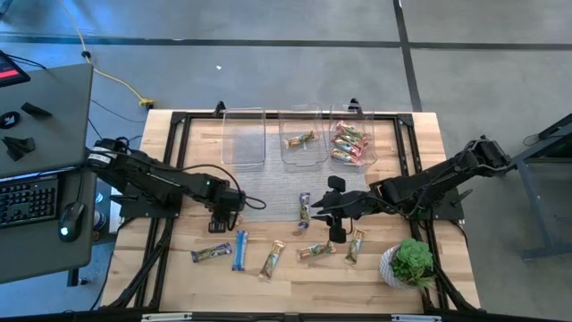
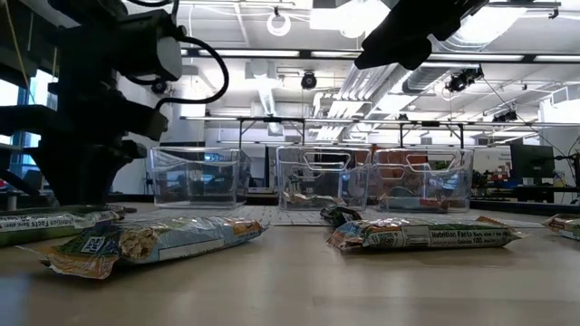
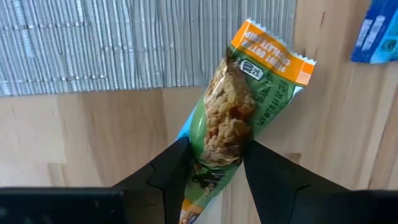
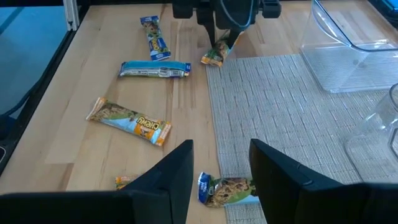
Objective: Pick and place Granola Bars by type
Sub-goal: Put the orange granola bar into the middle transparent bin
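A green and orange granola bar (image 3: 233, 112) lies across the near left corner of the grey mat (image 3: 124, 43). My left gripper (image 3: 217, 155) points down over it, open, one finger at each long side; it also shows in the right wrist view (image 4: 217, 37). Several more bars lie along the near side, among them a blue one (image 1: 239, 250) and an orange one (image 4: 127, 121). My right gripper (image 4: 221, 162) hangs open and empty above a bar (image 1: 305, 208) on the mat. My left gripper's fingers (image 3: 177, 168) come from above and stand at the bar's two long edges (image 3: 202, 152), about a third of the way from one end, slantwise across it. Whether they touch the wrapper, I cannot tell. The bar lies flat on the table.
Three clear bins stand at the far edge: the left one (image 1: 243, 136) holds nothing, the middle one (image 1: 304, 156) holds one tan bar, the right one (image 1: 368, 159) holds several red bars. A potted plant (image 1: 409, 262) stands at the near right.
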Action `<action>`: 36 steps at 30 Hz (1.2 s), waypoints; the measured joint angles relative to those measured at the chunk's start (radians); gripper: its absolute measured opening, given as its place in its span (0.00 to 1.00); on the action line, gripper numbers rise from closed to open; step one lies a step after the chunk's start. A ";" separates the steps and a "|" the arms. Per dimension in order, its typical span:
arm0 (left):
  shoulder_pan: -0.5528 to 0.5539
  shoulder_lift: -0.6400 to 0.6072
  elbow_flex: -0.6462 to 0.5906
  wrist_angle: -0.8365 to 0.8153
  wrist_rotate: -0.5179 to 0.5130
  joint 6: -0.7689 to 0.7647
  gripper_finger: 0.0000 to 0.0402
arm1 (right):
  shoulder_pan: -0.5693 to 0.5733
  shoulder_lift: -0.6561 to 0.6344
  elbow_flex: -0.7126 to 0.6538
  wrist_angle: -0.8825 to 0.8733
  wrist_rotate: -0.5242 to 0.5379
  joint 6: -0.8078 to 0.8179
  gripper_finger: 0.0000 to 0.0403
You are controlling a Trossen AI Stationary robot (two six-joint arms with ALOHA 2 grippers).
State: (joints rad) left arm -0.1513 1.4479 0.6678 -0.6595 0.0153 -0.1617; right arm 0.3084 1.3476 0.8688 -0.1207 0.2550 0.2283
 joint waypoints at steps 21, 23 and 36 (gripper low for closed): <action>0.000 0.006 -0.006 0.334 -0.026 -0.231 0.36 | 0.000 0.000 0.000 0.001 0.000 -0.001 0.35; 0.000 0.006 -0.005 0.364 -0.025 -0.214 0.36 | 0.000 0.000 0.000 0.005 0.000 -0.001 0.35; 0.000 0.004 -0.004 0.268 0.054 -0.041 0.36 | 0.000 0.000 0.000 0.011 0.000 -0.012 0.35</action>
State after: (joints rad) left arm -0.1513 1.4521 0.6640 -0.3910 0.0698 -0.2026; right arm 0.3084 1.3479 0.8688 -0.1093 0.2550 0.2165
